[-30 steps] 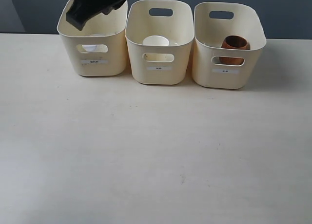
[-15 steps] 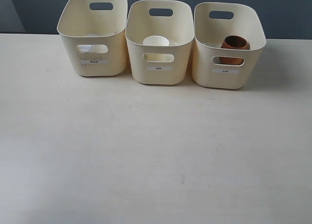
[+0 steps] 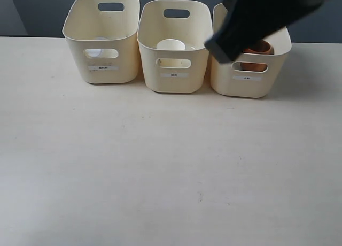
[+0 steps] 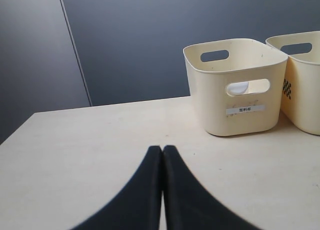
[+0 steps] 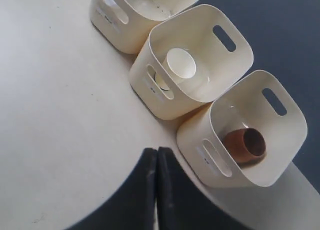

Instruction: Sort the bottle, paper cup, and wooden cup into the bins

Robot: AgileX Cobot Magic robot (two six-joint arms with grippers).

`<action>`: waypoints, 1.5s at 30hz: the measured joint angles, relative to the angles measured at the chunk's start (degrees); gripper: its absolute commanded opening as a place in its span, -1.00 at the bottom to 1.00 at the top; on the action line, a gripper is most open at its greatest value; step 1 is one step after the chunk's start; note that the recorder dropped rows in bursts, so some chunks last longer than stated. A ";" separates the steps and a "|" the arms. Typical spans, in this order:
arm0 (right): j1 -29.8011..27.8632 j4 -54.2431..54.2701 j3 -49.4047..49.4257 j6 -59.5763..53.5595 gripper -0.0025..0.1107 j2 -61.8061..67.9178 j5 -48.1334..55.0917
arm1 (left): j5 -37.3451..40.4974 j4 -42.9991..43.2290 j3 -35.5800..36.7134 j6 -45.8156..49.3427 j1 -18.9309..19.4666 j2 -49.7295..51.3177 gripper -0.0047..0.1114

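Note:
Three cream bins stand in a row at the back of the table. The left bin [image 3: 75, 48] holds the bottle [image 3: 96, 52], which shows only through its handle slot. The paper cup [image 3: 171, 44] sits in the middle bin [image 3: 149, 69]. The wooden cup [image 5: 245, 146] stands mouth up, leaning a little, in the right bin [image 5: 200, 140]. My right gripper [image 5: 157, 151] is shut and empty, above the table just in front of the right bin. That arm [image 3: 256, 16] covers part of the right bin [image 3: 224, 80]. My left gripper [image 4: 162, 149] is shut and empty, low over the table near the left bin [image 4: 215, 105].
A dark wall [image 3: 43, 10] rises behind the bins. The pale table [image 3: 160, 166] stretches in front of them. Each bin carries a small white label [image 3: 104, 68] under its slot.
A second ago the right arm hung over the left bin; it has since moved to the right. The right arm is now at the upper right, in front of the right bin.

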 measured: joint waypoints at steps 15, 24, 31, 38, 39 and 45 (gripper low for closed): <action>0.00 -14.00 33.85 21.07 -0.97 -7.79 -16.29 | 0.00 0.00 0.00 0.00 0.00 0.00 -0.92; 0.00 -23.42 40.56 34.63 -0.97 -7.79 -21.13 | 0.00 0.00 0.00 0.00 0.00 0.00 -0.92; 0.00 -27.07 40.82 45.78 -0.97 -7.79 -19.65 | 0.00 0.00 0.00 0.00 0.00 0.00 -0.92; 0.00 -39.96 49.69 69.32 -0.97 -7.79 -19.27 | 0.00 0.00 0.00 0.00 0.00 0.00 -0.92; 0.00 -42.73 50.94 72.16 -0.97 -7.79 -19.11 | 0.00 0.00 0.00 0.00 0.00 0.00 -0.92; -3.68 -65.37 64.09 106.14 -0.97 -9.29 -19.03 | 0.00 0.00 0.00 0.00 0.00 0.00 -0.92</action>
